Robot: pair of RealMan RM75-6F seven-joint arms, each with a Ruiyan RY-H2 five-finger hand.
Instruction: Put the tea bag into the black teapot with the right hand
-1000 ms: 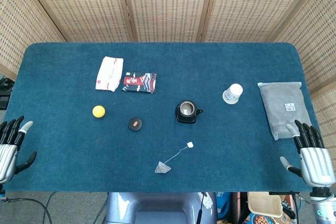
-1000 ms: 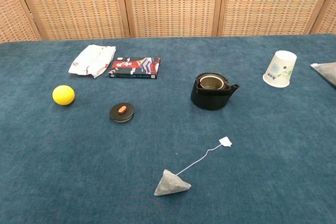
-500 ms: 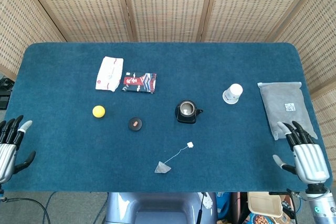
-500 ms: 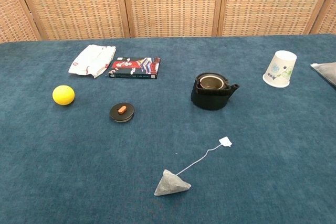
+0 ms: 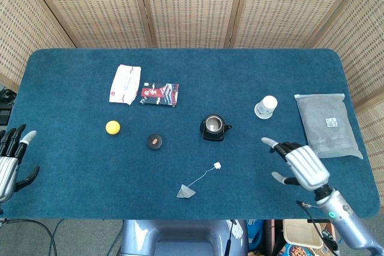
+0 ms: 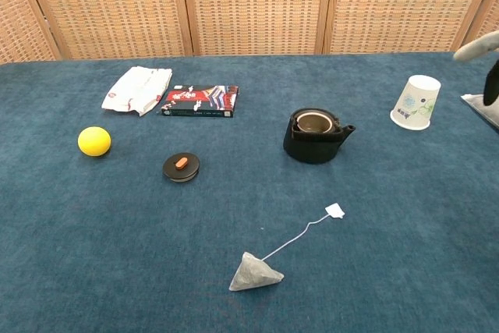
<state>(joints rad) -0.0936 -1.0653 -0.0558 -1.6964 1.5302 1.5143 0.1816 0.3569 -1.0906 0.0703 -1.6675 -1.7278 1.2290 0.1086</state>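
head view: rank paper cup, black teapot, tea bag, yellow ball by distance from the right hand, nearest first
From the right hand:
1. Paper cup, just beyond it, toward the screen.
2. Black teapot, mid-table, to its left.
3. Tea bag, near the front edge, further left.
4. Yellow ball, far left.

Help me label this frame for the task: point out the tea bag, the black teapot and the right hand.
tea bag (image 6: 254, 274), chest view, on the pyramid pouch.
black teapot (image 6: 315, 146), chest view, on its front wall.
right hand (image 5: 305, 166), head view, on the back of the hand.

Right hand (image 5: 305, 166) & left hand (image 5: 7, 169): silver shells, black fingers (image 5: 287, 146), tips apparently grey
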